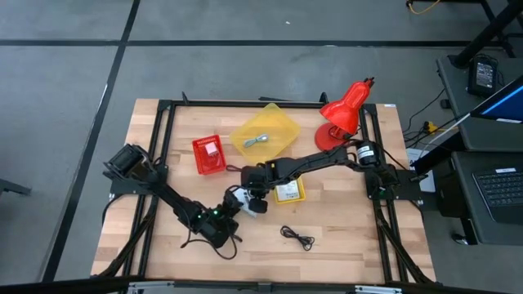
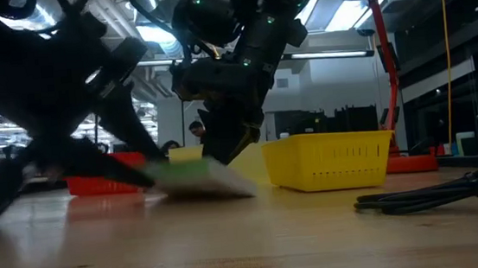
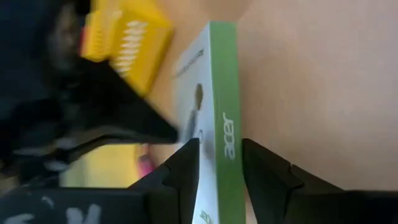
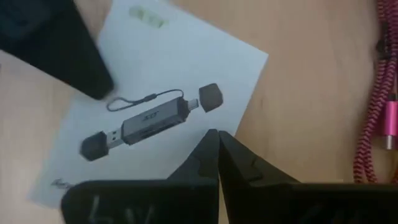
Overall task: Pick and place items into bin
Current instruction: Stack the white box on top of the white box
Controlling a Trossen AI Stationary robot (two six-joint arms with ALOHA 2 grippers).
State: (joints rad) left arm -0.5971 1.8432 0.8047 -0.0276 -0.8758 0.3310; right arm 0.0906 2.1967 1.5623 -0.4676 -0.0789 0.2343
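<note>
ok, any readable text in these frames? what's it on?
"acer": green edge of the white box between the left claw fingers.
Grey print on that box's white face: too blurred.
Green mark and corner print on the box in the right wrist view: unreadable.
Nothing else legible.

**Colours on the Table**

The table [image 1: 359, 237] was light brown wood with a black frame. The box [image 4: 180, 81] was white, with a picture of a grey and black stick on it. Its side [image 3: 225, 124] was bright green with white letters. Both robot arms were black, and the left hand [image 3: 221, 171] and right hand [image 4: 217, 149] were black too. One bin [image 1: 263, 135] was yellow, and a small basket [image 1: 209, 154] was red. The lamp [image 1: 343, 110] was red. A thin cord [image 1: 297, 237] was black. Another cord [image 4: 373, 124] was dark red with a pink end.
</note>
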